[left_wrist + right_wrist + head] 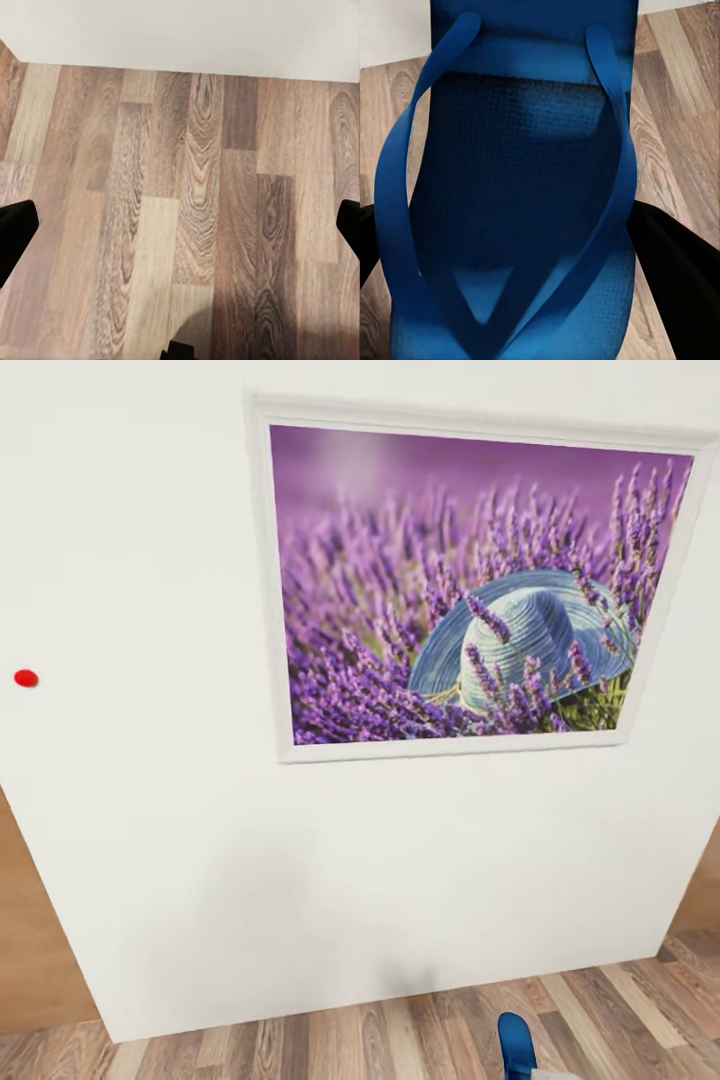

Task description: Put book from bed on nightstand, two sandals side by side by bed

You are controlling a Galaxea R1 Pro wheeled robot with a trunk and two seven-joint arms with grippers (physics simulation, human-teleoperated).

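A white wall [180, 840] stands straight ahead of me at twelve o'clock, taking up most of what my head camera sees. On it, up toward one o'clock, hangs a white-framed picture [470, 590] of purple lavender with a pale blue straw hat lying among the stalks. Below the wall runs the wood-plank floor [300, 1050], light brown with darker grain. Out at nine o'clock on the wall sits a small red dot [26, 678]. Down at about five o'clock, low against the floor, the rounded end of a bright blue sandal [516, 1045] pokes up. My right tool [510, 255] is clamped on that sandal [517, 187]: its black fingers [675, 277] sit on either side of the textured blue sole, and the straps run in a V across it. My left tool [180, 232] holds nothing, its two black fingertips [15, 229] spread wide apart above bare planks, with the foot of the wall beyond them.
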